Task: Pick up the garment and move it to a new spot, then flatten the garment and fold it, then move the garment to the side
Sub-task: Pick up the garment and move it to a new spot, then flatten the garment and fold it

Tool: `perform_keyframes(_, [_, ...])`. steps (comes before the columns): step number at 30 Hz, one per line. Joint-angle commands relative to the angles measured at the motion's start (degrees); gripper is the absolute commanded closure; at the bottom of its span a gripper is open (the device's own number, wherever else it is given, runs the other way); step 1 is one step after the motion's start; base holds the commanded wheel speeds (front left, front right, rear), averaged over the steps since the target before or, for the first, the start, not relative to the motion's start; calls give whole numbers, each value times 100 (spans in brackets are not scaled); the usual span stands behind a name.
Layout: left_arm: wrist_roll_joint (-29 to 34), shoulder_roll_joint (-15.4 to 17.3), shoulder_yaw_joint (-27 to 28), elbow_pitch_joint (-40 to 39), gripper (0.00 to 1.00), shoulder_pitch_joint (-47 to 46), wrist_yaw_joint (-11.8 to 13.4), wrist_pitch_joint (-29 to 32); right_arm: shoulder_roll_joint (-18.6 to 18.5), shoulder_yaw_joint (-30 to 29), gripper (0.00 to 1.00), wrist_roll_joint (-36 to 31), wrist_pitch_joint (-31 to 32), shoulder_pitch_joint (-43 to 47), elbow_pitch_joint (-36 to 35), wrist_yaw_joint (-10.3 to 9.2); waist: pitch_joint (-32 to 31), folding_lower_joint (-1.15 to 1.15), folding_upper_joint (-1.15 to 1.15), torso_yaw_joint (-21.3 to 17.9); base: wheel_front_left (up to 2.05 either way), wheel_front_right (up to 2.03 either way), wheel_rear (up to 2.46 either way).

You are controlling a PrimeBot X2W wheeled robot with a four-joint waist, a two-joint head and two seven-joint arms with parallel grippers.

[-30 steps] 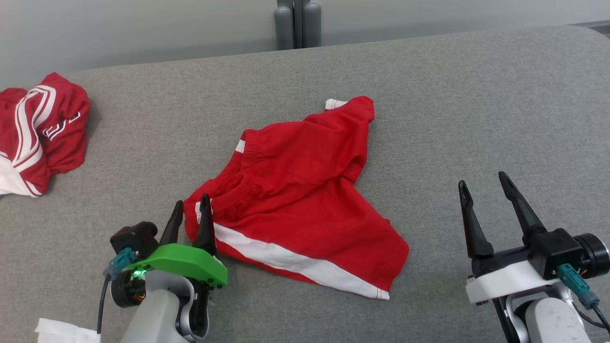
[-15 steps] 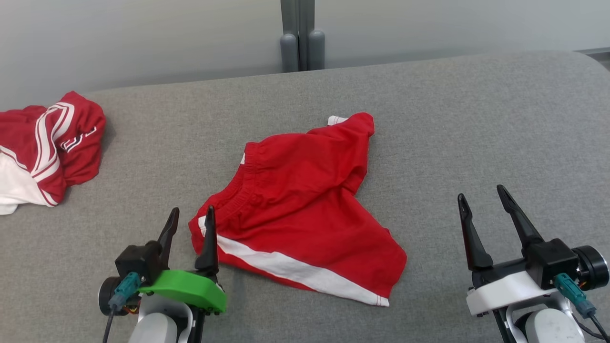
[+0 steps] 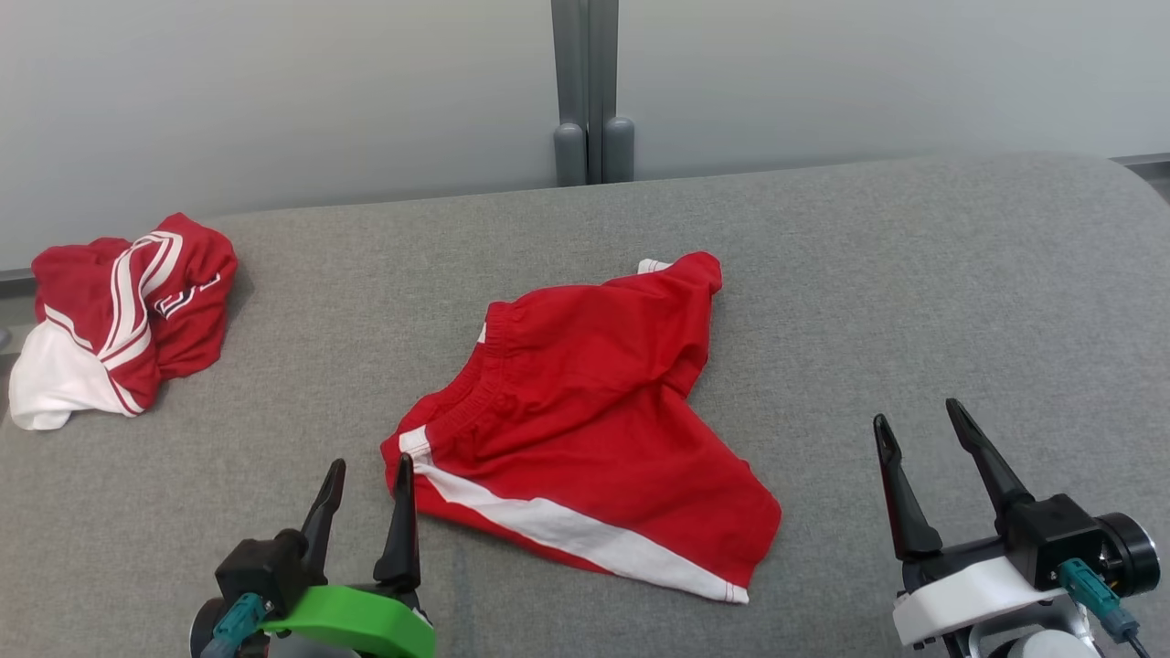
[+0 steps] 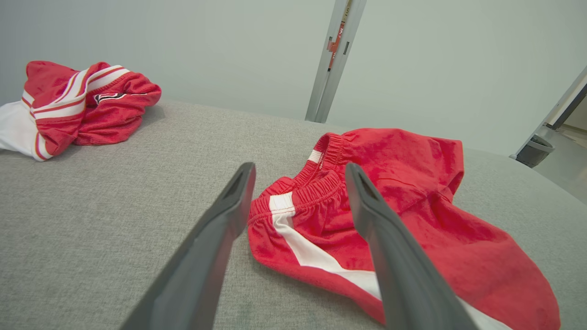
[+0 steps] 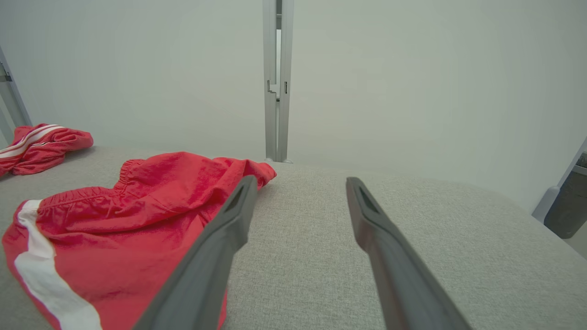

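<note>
Red-and-white bundle (image 3: 119, 320) left of shorts (image 3: 585, 420)

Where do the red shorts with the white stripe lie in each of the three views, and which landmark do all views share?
Head view: red shorts, centre of the picture.
Left wrist view: red shorts, right of centre.
Right wrist view: red shorts, lower left.
Shared landmark: grey upright post at the back.

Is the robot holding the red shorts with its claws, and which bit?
Nothing is held. The left gripper and right gripper are both open and empty, and the red shorts lie on the grey surface.
</note>
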Motion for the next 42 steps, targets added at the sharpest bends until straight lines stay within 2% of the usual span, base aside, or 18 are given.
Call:
perform_keyframes(1, [-5, 14, 24, -66, 0, 123, 32, -19, -19, 6, 0, 63, -2, 106, 27, -8, -47, 0, 0, -12, 0, 0, 0])
perform_keyframes(12, [83, 13, -58, -425, 0, 443, 147, -19, -19, 58, 0, 158, -2, 168, 105, -8, -150, 0, 0, -27, 0, 0, 0])
perform_keyframes(36, [178, 13, -31, -380, 0, 423, 196, -19, -19, 108, 0, 147, -2, 91, 167, -8, -120, 0, 0, 25, 0, 0, 0])
perform_keyframes(42, [174, 13, -82, -382, 0, 356, 199, -19, -19, 243, 0, 124, -2, 39, 407, -8, -77, 0, 0, 102, 0, 0, 0])
